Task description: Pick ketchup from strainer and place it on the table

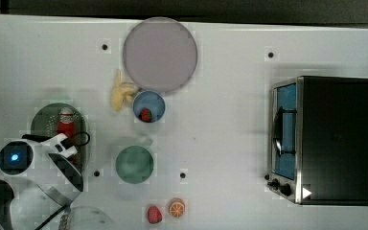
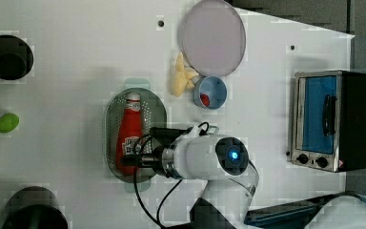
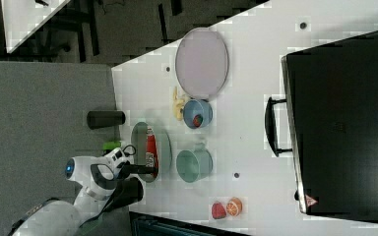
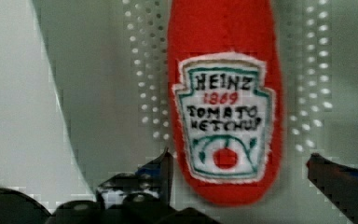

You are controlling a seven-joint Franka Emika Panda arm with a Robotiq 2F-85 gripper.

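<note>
Claw (image 4: pixel 237 163) spread astride ketchup (image 4: pixel 223 93) lying in the strainer (image 4: pixel 107 93).

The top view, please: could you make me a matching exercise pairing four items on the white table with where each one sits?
Items:
1. red ketchup bottle
2. red strawberry
3. orange slice
4. round lilac plate

Places:
A. in the blue cup
B. on the table, beside another strawberry
C. in the pale green strainer
D. beyond the blue cup, near the table's far edge

Pairs: 1-C, 2-A, 3-B, 4-D
</note>
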